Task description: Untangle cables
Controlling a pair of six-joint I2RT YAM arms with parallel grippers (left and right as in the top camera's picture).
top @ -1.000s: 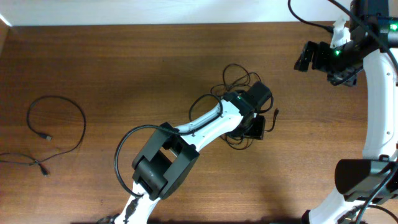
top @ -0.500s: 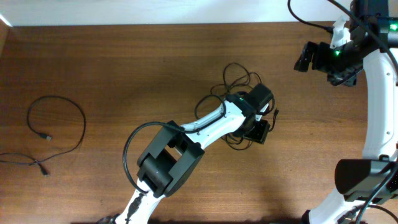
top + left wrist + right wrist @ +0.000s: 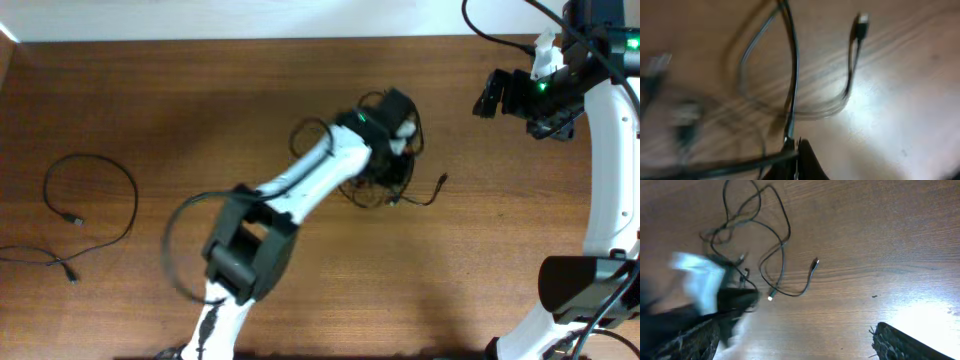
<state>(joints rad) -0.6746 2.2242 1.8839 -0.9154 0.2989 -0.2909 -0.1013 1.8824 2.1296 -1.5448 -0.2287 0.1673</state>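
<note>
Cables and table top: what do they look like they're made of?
The cables look like thin cords in a smooth black plastic or rubber jacket: they bend into loose loops. The plug has a pale, shiny tip, likely metal. The table looks like brown wood or wood-look laminate, with visible grain and a semi-gloss glare patch.

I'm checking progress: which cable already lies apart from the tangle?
The looped cable near the table's left edge. It lies alone on bare wood, while the rest are bunched in a tangle mid-table at the left gripper.
</note>
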